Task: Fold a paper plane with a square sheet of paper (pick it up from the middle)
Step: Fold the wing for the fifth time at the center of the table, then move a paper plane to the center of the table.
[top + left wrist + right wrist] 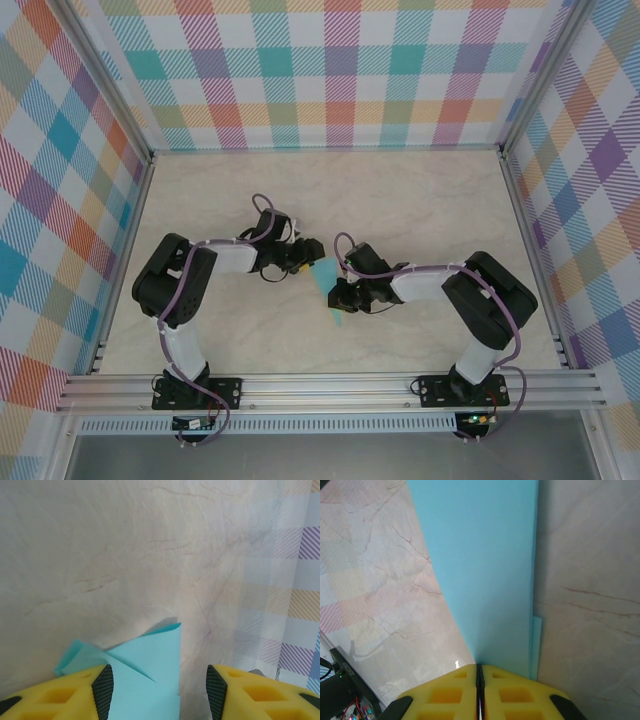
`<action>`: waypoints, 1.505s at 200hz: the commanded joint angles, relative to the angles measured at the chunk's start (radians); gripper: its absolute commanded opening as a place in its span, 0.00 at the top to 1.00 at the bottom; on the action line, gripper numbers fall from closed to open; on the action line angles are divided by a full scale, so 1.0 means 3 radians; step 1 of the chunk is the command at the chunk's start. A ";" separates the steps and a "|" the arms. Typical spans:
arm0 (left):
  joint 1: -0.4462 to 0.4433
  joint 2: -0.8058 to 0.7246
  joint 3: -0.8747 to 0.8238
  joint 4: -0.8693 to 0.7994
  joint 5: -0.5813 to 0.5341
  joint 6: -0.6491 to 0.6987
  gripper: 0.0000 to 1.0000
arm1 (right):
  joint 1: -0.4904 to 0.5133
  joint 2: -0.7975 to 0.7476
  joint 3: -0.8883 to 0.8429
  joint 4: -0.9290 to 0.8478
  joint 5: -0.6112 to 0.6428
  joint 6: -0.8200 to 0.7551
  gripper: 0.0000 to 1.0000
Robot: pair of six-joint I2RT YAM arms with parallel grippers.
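The teal sheet of paper (328, 276), folded into a narrow pointed shape with creases, lies between the two arms at mid-table. In the right wrist view the paper (485, 565) narrows down into my right gripper (479, 672), which is shut on its pointed end. My left gripper (159, 692) is open. The paper's wide folded end (145, 670) lies below the left gripper, passing under its left finger. Seen from above, the left gripper (300, 262) sits at the paper's upper left edge and the right gripper (340, 292) at its lower part.
The marble-patterned table (420, 200) is walled by checked panels (330, 70) at the back and both sides. An aluminium rail (330, 385) runs along the near edge, where the arm bases are bolted. Cables loop above both wrists.
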 commanded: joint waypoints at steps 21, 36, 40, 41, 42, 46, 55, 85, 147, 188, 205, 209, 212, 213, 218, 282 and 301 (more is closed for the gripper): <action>0.0260 0.0068 0.0334 -0.0531 -0.0101 0.0363 0.45 | 0.0035 0.0179 -0.0135 -0.0466 -0.0103 -0.0011 0.89; 0.0291 0.0026 0.0425 -0.0624 -0.0055 0.0376 0.44 | 0.0035 0.0189 -0.0111 -0.0434 -0.0118 0.0011 0.89; 0.0294 -0.0002 0.0436 -0.0638 -0.0040 0.0376 0.44 | 0.0035 0.0191 -0.0101 -0.0438 -0.0115 0.0015 0.89; 0.0293 -0.0012 0.0439 -0.0642 -0.0037 0.0376 0.44 | 0.0035 0.0190 -0.0099 -0.0439 -0.0116 0.0017 0.89; 0.0293 -0.0019 0.0441 -0.0647 -0.0032 0.0376 0.44 | 0.0035 0.0192 -0.0095 -0.0440 -0.0117 0.0017 0.89; 0.0292 -0.0058 0.0452 -0.0669 -0.0028 0.0376 0.44 | 0.0035 0.0194 -0.0089 -0.0433 -0.0116 0.0023 0.88; 0.0292 -0.0153 0.0458 -0.0707 -0.0027 0.0367 0.44 | 0.0035 0.0190 -0.0063 -0.0428 -0.0115 0.0040 0.88; 0.0237 -0.0622 0.0352 -0.0991 -0.0206 0.0255 0.44 | 0.0035 0.0126 -0.0029 -0.0212 -0.0191 0.0126 0.85; -0.0348 -0.1325 0.0131 -0.1952 -0.1230 -0.0197 0.39 | -0.0007 -0.0912 -0.0016 -0.0631 0.0576 0.0095 0.72; -0.0855 -0.1043 0.0385 -0.2142 -0.1591 -0.0425 0.34 | -0.0325 -0.1622 -0.0526 -0.0903 0.0971 0.0282 0.57; -0.0997 -0.0780 0.0640 -0.2379 -0.1748 -0.0425 0.33 | -0.0399 -0.1796 -0.0688 -0.0857 0.0930 0.0297 0.54; -0.1021 -0.0723 0.0698 -0.2430 -0.1785 -0.0428 0.33 | -0.0400 -0.1825 -0.0710 -0.0845 0.0915 0.0290 0.53; -0.1035 -0.0687 0.0738 -0.2466 -0.1806 -0.0428 0.33 | -0.0405 -0.1842 -0.0725 -0.0827 0.0897 0.0283 0.52; -0.1039 -0.0658 0.0746 -0.2466 -0.1812 -0.0428 0.33 | -0.0405 -0.1846 -0.0728 -0.0823 0.0891 0.0281 0.52; -0.1052 -0.0604 0.0799 -0.2513 -0.1838 -0.0439 0.32 | -0.0405 -0.1863 -0.0749 -0.0795 0.0856 0.0265 0.51; -0.1066 -0.0297 0.1047 -0.2544 -0.1792 -0.0446 0.28 | -0.0408 -0.1591 -0.0698 -0.0511 0.0493 0.0158 0.45; -0.1065 -0.0247 0.1058 -0.2603 -0.1797 -0.0430 0.33 | -0.0405 -0.1428 -0.0619 -0.0461 0.0378 0.0123 0.44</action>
